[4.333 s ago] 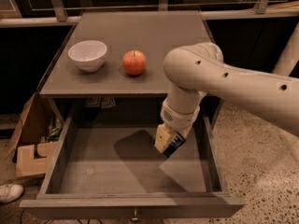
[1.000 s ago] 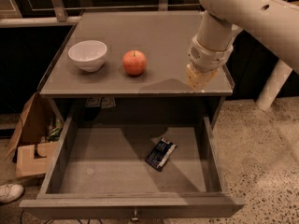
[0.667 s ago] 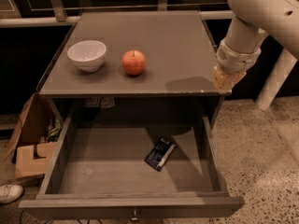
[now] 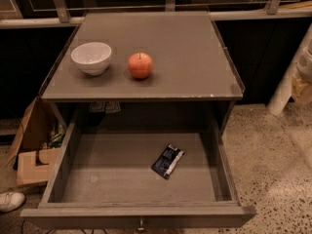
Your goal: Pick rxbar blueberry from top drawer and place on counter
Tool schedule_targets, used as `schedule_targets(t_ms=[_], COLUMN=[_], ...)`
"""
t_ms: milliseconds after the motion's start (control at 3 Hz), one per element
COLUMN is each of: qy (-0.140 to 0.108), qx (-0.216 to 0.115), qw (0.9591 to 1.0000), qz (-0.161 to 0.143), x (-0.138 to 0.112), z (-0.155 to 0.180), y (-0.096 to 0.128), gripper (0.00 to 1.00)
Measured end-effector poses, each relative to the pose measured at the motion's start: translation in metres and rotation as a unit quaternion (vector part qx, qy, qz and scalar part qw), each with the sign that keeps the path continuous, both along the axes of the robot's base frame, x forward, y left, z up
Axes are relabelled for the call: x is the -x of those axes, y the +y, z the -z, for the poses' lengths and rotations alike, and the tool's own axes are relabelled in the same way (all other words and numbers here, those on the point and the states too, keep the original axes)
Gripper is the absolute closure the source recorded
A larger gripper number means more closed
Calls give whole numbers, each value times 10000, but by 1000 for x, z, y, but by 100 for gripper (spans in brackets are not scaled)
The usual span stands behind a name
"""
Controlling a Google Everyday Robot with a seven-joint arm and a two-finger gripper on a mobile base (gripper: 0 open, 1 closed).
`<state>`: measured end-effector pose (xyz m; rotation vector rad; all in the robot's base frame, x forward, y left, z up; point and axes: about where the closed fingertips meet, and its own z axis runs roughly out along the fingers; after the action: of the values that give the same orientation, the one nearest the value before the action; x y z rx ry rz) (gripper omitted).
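The rxbar blueberry (image 4: pixel 167 161), a dark bar with white text and a pale edge, lies flat on the floor of the open top drawer (image 4: pixel 122 179), right of centre. The counter (image 4: pixel 185 52) above it carries a white bowl (image 4: pixel 91 57) and a red apple (image 4: pixel 140 65). My gripper (image 4: pixel 302 88) shows only as a tan tip at the far right edge of the camera view, off the counter's right side and well away from the bar. It holds nothing that I can see.
A white slanted post (image 4: pixel 287 82) stands right of the cabinet, next to the gripper. Cardboard boxes (image 4: pixel 31 150) and a shoe (image 4: pixel 9 200) lie on the speckled floor at the left. A railing runs behind the counter.
The arm has swung from inside the drawer up over the counter's right side and off to the right edge of view. The bar stays in the drawer.
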<state>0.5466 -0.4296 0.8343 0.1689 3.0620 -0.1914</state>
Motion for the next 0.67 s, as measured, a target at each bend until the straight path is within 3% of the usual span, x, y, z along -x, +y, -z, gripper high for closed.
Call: schedule_targets(t_ms=[333, 667], qy=[-37, -87], qx=[-36, -92], qw=[9961, 9900], qz=[876, 1408], x=[34, 60], z=[4, 9], y=[-83, -132], gripper=[100, 100])
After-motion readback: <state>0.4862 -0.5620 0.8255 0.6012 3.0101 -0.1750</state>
